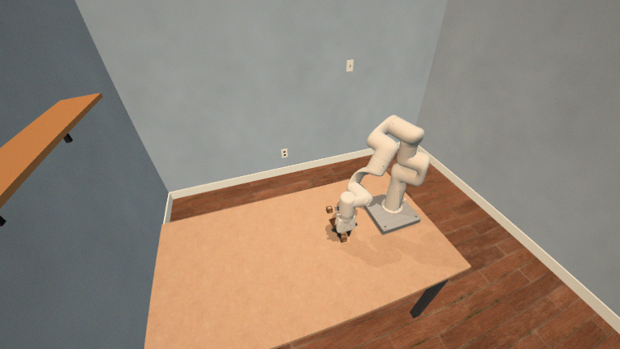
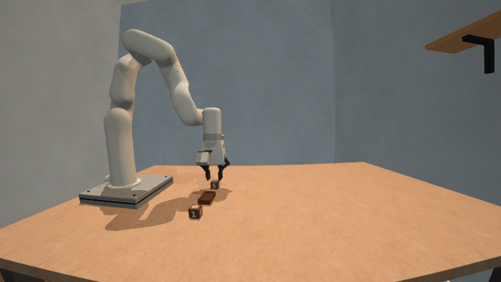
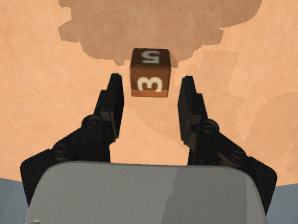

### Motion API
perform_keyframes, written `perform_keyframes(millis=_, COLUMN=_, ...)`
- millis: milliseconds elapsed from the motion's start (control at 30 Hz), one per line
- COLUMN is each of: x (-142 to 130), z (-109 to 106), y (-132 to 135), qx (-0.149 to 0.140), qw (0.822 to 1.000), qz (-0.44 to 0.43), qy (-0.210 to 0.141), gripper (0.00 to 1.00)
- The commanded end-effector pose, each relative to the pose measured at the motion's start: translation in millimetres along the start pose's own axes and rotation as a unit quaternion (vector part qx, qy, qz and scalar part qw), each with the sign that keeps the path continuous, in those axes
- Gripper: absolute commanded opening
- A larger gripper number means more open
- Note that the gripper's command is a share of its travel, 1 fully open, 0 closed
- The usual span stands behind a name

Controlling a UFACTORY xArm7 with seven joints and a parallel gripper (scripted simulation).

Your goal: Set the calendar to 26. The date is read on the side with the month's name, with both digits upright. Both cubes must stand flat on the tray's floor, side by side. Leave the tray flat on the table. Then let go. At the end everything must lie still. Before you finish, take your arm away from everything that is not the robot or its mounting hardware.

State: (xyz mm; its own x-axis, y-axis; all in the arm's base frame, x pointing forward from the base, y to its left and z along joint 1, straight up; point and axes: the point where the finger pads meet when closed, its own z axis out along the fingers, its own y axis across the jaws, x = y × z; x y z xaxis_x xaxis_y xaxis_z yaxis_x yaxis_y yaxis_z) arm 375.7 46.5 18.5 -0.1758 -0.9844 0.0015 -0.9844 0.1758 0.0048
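Counting one brown tray (image 1: 333, 222) (image 2: 206, 198), lying flat on the table between two brown cubes, both standing outside it. Finding the nearer cube (image 1: 329, 208) (image 2: 195, 212) in the exterior view, showing a pale 1 on its side, and the farther cube (image 1: 343, 238) (image 2: 214, 184) (image 3: 150, 73) beyond the tray, showing 5 on a side and 3 on top, the 3 appearing turned sideways in the wrist view. Seeing one gripper (image 1: 342, 231) (image 2: 214, 180) (image 3: 151, 88) pointing down above the farther cube, released, holding nothing, its two black fingers standing apart. Following one white arm (image 1: 382, 156) (image 2: 120, 150) back to one grey base plate (image 1: 384, 230) (image 2: 136, 204), resting on the table. Viewing one tan table (image 1: 260, 277) (image 2: 280, 227) (image 3: 30, 100), carrying shadows of the arm, with one dark leg (image 1: 427, 299) fully showing from the top. Looking outward, meeting a reddish-brown plank floor (image 1: 511, 282), blue-grey walls (image 1: 243, 86) (image 2: 245, 87), pale baseboards (image 1: 260, 173), one wooden shelf (image 1: 43, 134) (image 2: 456, 38), one wall outlet (image 1: 284, 152) and one switch plate (image 1: 349, 65).
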Motion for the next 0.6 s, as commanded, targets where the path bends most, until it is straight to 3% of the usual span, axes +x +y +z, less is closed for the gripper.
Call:
perform_keyframes(millis=0, x=-0.5, z=-1.1, y=-1.4, qx=0.002, qw=1.0, qz=0.0, qy=-0.001, gripper=0.49)
perform_keyframes(millis=567, x=-1.0, z=-1.1, y=-2.8, qx=0.002, qw=1.0, qz=0.0, qy=-0.001, gripper=0.49)
